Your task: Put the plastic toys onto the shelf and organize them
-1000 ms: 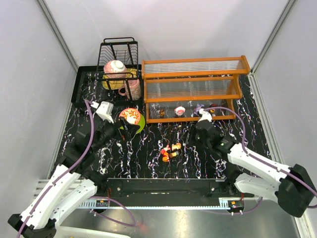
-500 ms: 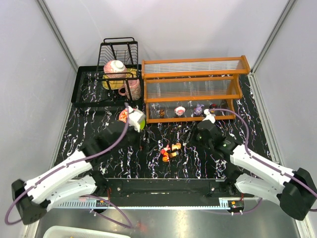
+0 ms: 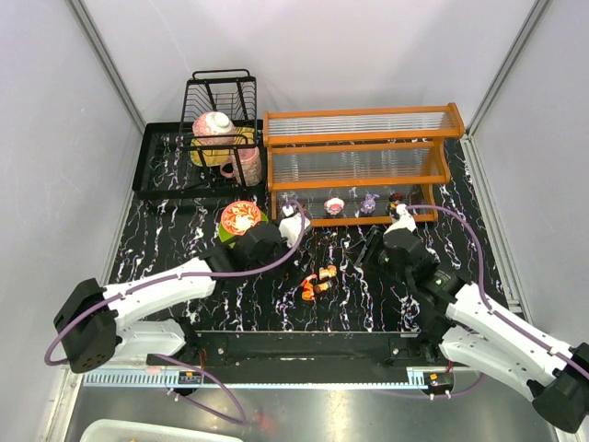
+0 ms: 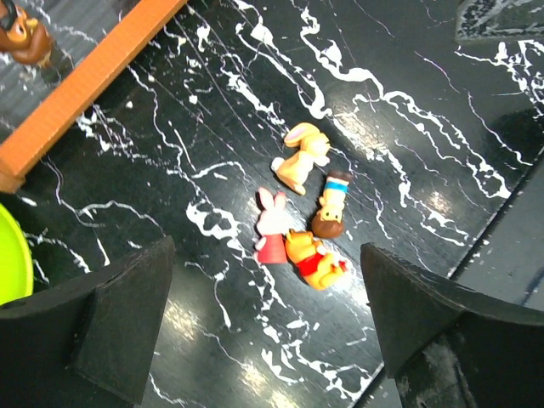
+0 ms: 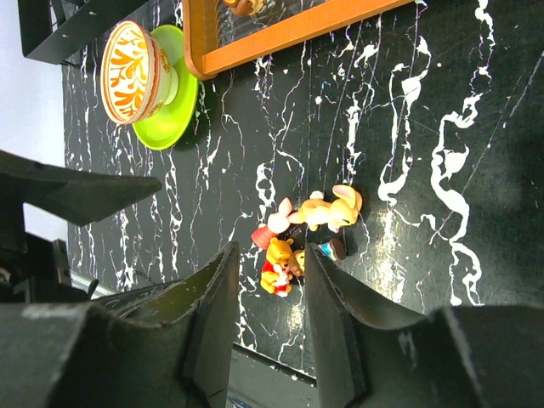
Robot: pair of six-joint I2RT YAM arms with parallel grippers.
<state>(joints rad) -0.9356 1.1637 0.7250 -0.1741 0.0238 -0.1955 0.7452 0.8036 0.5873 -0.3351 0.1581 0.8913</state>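
Observation:
Several plastic toys lie in a cluster on the black marbled table (image 3: 317, 281): a yellow rabbit (image 4: 302, 157), a pink piglet (image 4: 270, 225), a yellow bear in red (image 4: 314, 259) and a brown-haired boy (image 4: 331, 204). My left gripper (image 4: 268, 340) hangs open just beside them, with nothing between its fingers (image 4: 119, 306). My right gripper (image 5: 270, 255) is partly open and empty above the same cluster (image 5: 297, 238). The orange-framed shelf (image 3: 359, 166) stands behind, with small toys (image 3: 334, 205) on its lowest tier. In the top view the left gripper (image 3: 276, 253) and right gripper (image 3: 368, 249) flank the cluster.
A red patterned bowl (image 3: 240, 217) on a green plate (image 5: 174, 98) sits left of the shelf, close to my left arm. A black wire dish rack (image 3: 219, 110) with crockery stands at the back left. The table's near edge runs just below the toys.
My left arm has swung right from beside the bowl to the toy cluster, its jaws a little narrower. My right arm has risen a little, with its gripper still near the shelf.

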